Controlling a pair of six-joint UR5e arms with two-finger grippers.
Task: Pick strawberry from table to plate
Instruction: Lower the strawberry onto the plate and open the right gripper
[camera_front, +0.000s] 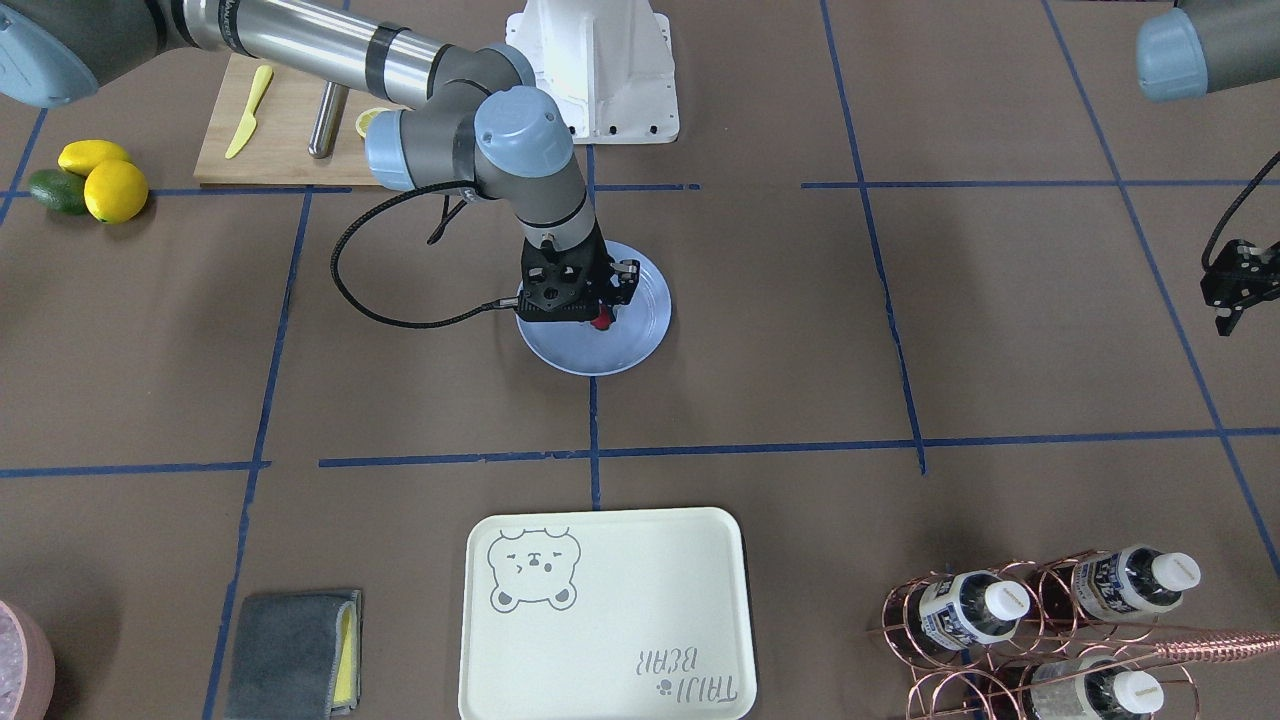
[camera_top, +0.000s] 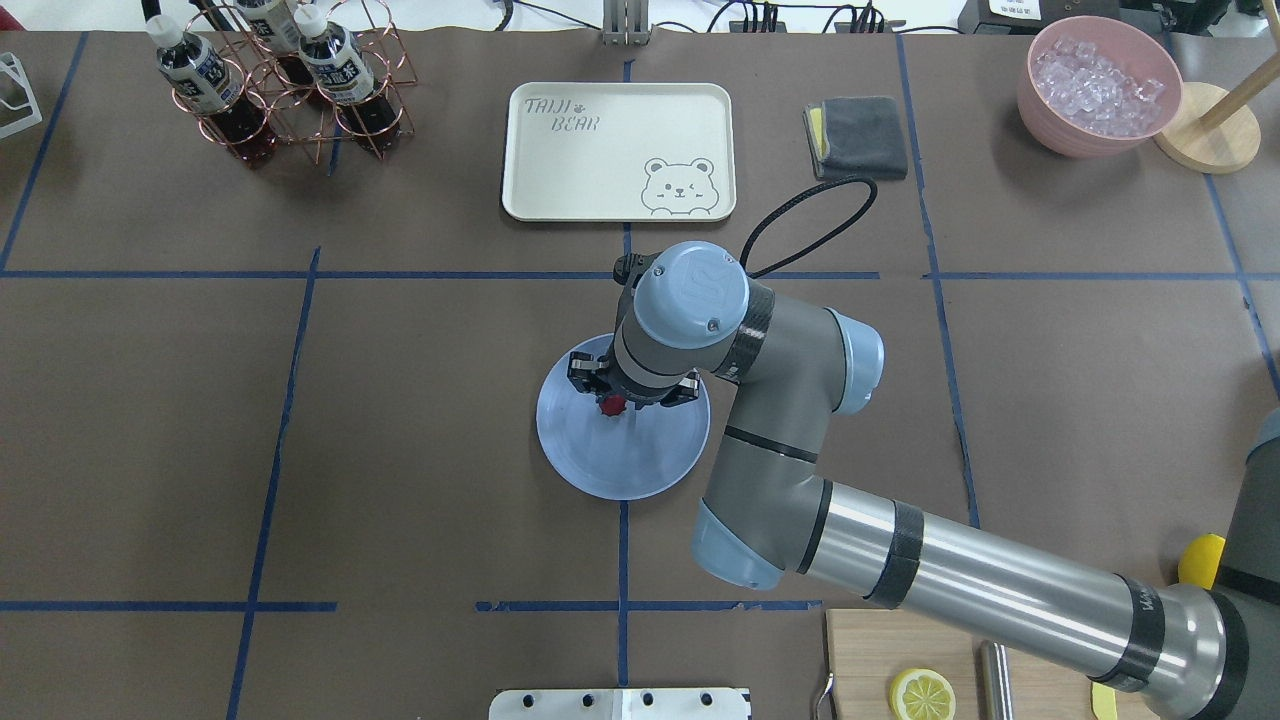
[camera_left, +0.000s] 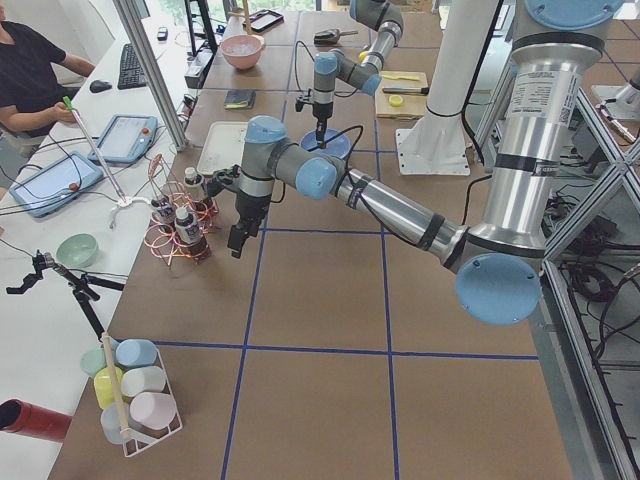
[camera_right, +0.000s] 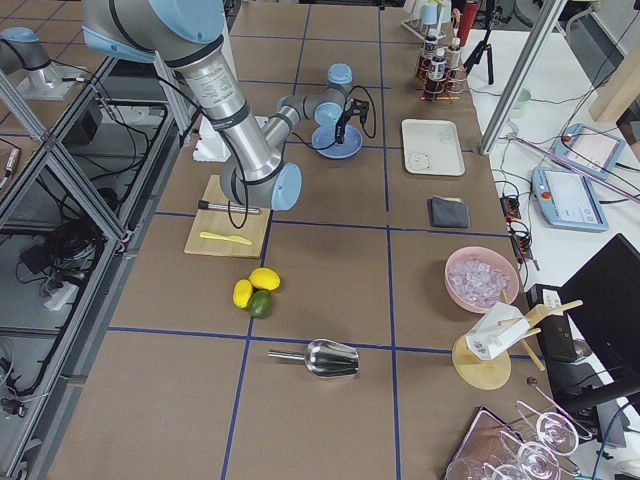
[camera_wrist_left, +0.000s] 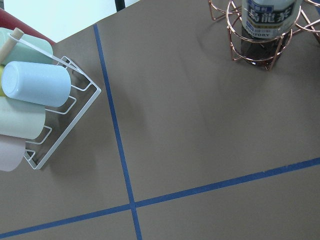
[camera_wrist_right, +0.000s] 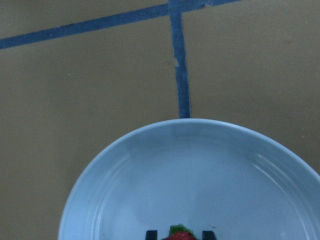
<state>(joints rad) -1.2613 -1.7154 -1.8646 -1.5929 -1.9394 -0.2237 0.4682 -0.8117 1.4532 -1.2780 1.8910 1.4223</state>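
The strawberry (camera_front: 601, 321) (camera_top: 611, 405) is low over the middle of the light-blue plate (camera_front: 640, 350) (camera_top: 600, 465), with my right gripper (camera_front: 598, 318) (camera_top: 612, 403) pointing straight down and opening around it. In the right wrist view the red berry with its green cap (camera_wrist_right: 179, 233) shows at the bottom edge between two dark fingertips (camera_wrist_right: 150, 234), above the plate's glossy floor (camera_wrist_right: 200, 170). I cannot tell whether the berry touches the plate. My left gripper (camera_front: 1232, 300) (camera_left: 238, 240) hovers far off beside the bottle rack, open and holding nothing.
A cream bear-print tray (camera_front: 600, 610) lies beyond the plate, with a grey cloth (camera_front: 295, 650) to one side and a copper bottle rack (camera_front: 1050, 620) to the other. Near the robot's base are a cutting board (camera_front: 280, 120) and lemons (camera_front: 105, 175). A cup rack (camera_wrist_left: 35, 100) stands under the left wrist.
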